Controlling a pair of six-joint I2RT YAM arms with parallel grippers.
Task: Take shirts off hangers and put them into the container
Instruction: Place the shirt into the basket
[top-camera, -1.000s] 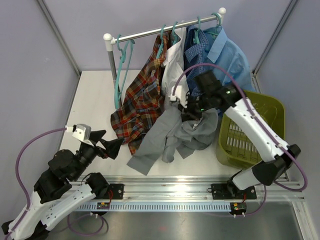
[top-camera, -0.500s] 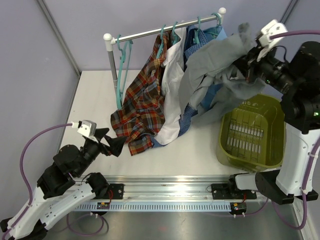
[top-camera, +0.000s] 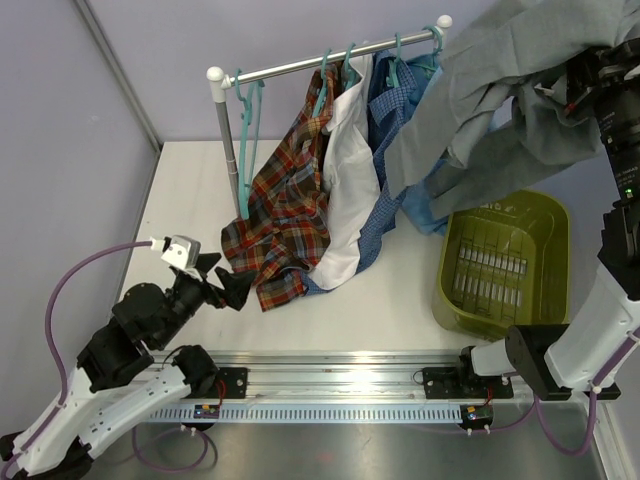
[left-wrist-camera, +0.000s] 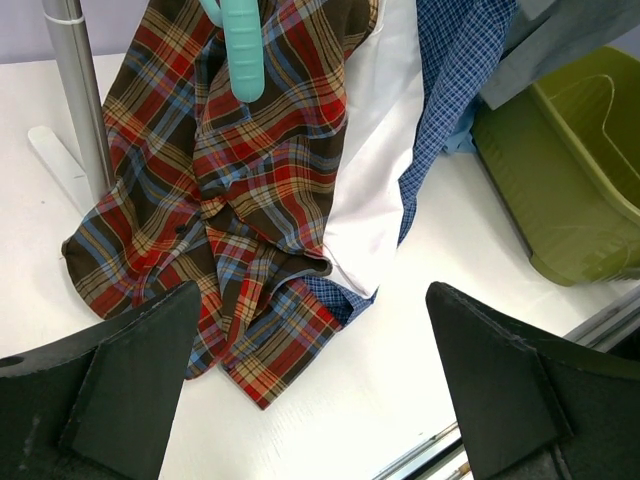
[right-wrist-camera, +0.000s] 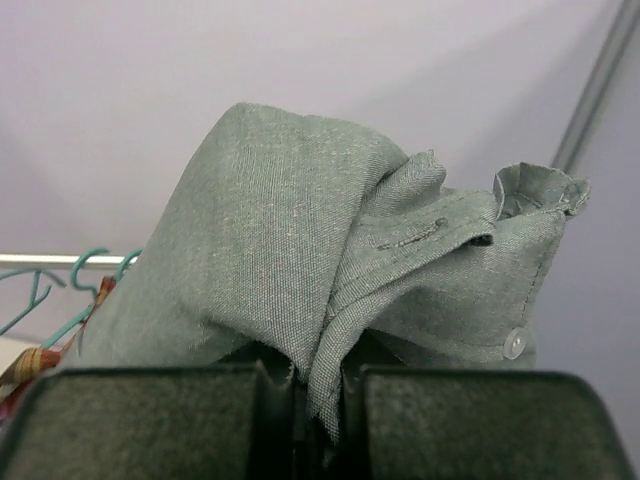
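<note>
White counter (top-camera: 400, 300), pale lilac walls behind. Raised high over the far side of the basket (top-camera: 556, 216), free of any hanger: grey shirt (top-camera: 480, 90), pinched tight in the closed right hand (right-wrist-camera: 305, 395), sleeves dangling. On the rail (top-camera: 330, 62), four more shirts on hangers (top-camera: 245, 150). Left hand (top-camera: 225, 283) spread wide, holding nothing, low near the plaid shirt (top-camera: 285, 200). Step in hand, probably: carrying to the basket. Next: lower over its middle, then release, minding sleeves that could fall outside the rim.

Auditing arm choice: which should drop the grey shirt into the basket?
Right: the right gripper is shut on the grey shirt beside the laundry basket; the left gripper is open near the plaid shirt.
</note>
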